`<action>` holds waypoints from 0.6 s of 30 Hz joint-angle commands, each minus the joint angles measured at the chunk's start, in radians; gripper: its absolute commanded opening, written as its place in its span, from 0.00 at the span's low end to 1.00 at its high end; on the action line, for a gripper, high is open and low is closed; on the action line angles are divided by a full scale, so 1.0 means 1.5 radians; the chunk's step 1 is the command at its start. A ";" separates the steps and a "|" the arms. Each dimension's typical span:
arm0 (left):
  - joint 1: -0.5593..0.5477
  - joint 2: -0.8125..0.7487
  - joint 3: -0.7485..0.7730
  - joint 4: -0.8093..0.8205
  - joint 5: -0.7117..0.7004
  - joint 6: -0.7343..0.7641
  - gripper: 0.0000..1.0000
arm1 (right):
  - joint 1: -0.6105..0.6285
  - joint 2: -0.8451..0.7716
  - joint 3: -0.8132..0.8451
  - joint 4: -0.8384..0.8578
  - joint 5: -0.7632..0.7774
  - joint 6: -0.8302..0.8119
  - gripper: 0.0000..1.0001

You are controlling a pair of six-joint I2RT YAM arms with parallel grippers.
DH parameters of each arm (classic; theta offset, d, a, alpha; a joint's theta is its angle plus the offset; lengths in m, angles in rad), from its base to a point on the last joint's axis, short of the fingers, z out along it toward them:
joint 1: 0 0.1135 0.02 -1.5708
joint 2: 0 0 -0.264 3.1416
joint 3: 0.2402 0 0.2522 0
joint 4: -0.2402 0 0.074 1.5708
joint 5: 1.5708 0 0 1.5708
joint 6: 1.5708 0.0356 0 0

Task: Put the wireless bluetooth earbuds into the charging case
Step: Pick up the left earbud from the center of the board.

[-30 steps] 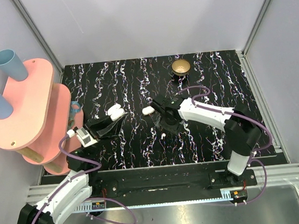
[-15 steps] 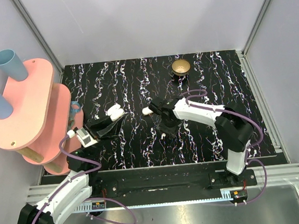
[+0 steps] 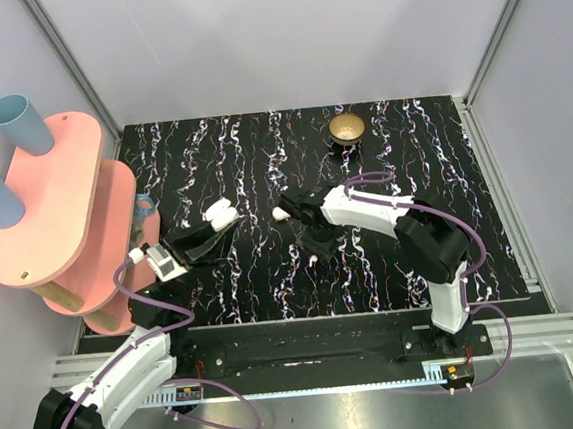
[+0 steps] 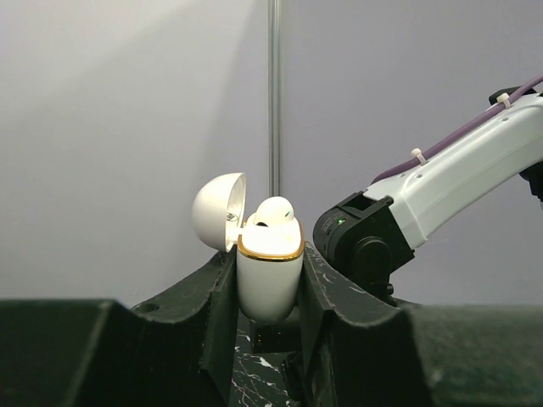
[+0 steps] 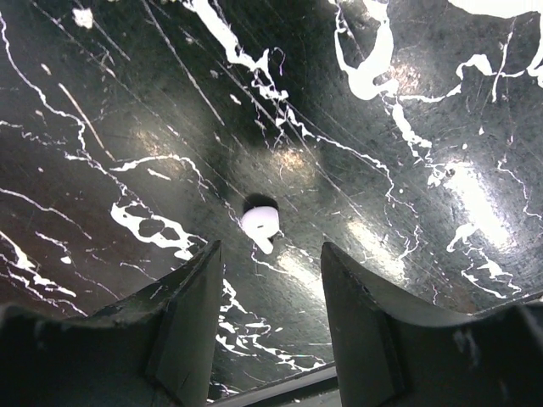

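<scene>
Bright, even overhead light; top view sharp. Glare patches on glossy black white-veined tabletop (image 5: pixel 458 186); right end effector (image 5: pixel 270 254) slightly soft.

one earbud (image 4: pixel 273 212) in charging case (image 4: pixel 270 275) | other earbud (image 5: pixel 260 225) on table (image 5: pixel 424 127)

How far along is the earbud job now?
Done: one earbud sits in the open charging case, held by the left gripper. In hand: the right gripper hovers open over the second earbud on the table. Left: grasp it and insert it.

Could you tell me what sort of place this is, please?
Probably a lab robot test cell: plain grey walls on metal framing, two arms bolted to a rail, and a pink prop shelf.
</scene>
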 commanded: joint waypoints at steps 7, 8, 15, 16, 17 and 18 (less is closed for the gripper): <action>0.004 0.010 0.001 0.136 -0.010 0.011 0.00 | -0.021 0.035 0.039 -0.023 0.037 0.027 0.55; 0.003 0.010 0.002 0.137 -0.010 0.011 0.00 | -0.021 0.035 0.039 -0.025 0.038 0.027 0.55; 0.004 0.019 0.002 0.143 -0.011 0.010 0.00 | -0.025 0.053 0.052 -0.030 0.029 0.024 0.53; 0.004 0.018 0.003 0.143 -0.011 0.011 0.00 | -0.025 0.057 0.055 -0.031 0.027 0.022 0.53; 0.004 0.020 0.003 0.144 -0.010 0.011 0.00 | -0.025 0.059 0.056 -0.031 0.025 0.021 0.53; 0.004 0.020 0.002 0.144 -0.010 0.010 0.00 | -0.025 0.060 0.058 -0.030 0.024 0.020 0.53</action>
